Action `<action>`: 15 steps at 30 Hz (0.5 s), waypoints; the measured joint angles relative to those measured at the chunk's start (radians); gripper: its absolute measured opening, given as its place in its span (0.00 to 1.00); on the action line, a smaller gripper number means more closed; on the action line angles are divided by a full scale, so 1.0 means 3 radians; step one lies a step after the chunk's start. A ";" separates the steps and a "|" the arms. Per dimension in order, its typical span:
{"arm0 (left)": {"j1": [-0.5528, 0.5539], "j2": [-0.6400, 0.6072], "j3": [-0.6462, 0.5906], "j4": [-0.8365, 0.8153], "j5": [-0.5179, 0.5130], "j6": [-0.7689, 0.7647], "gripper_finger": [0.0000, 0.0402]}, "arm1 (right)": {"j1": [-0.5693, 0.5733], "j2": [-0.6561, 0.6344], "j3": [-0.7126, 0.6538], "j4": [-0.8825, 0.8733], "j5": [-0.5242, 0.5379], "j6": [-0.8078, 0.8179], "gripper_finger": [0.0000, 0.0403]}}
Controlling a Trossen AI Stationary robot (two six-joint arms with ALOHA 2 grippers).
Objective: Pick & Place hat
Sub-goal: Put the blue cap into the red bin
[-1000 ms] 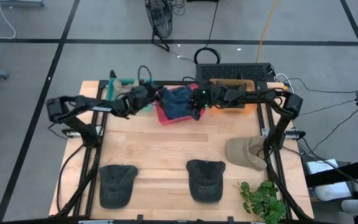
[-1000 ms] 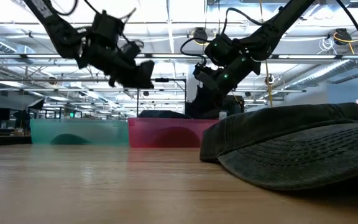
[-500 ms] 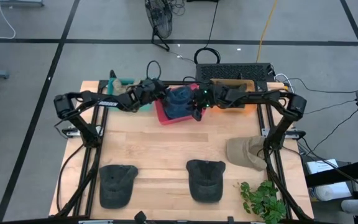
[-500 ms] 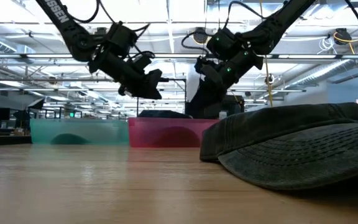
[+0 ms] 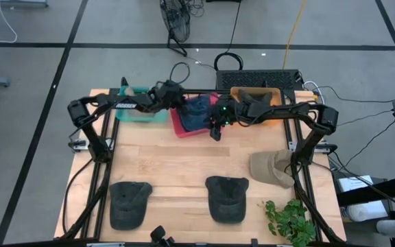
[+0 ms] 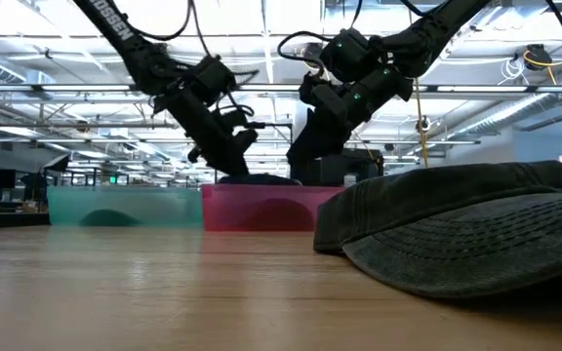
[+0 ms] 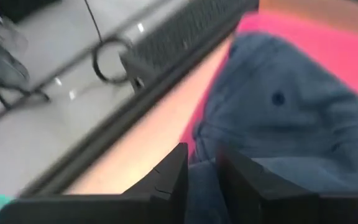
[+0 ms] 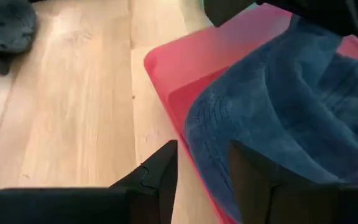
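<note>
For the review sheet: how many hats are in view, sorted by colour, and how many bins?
Blue hats: 1, lying in the red bin
Dark grey hats: 2
Tan hats: 2
Hats total: 5
Bins: 3, namely teal, red, orange
Total things: 8

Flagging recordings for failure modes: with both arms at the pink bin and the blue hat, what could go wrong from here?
1. Left gripper and right gripper crowd the same pink bin; they might collide.
2. The blue hat lies bunched over the bin's edge, so it could spill out.
3. A tug might drag the bin.
</note>
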 joint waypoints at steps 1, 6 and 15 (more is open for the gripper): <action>0.0009 0.0032 0.0072 -0.0198 0.0049 -0.0006 0.22 | 0.0000 0.0000 0.0000 -0.0032 0.0051 -0.0001 0.30; -0.0021 0.0116 0.0316 -0.0931 0.0195 0.0020 0.22 | -0.0008 0.0001 -0.0001 -0.0106 0.0458 -0.0010 0.30; -0.0156 0.0036 0.0321 -0.0974 0.0125 0.0102 0.22 | -0.0009 0.0001 -0.0001 -0.0120 0.0767 -0.0012 0.30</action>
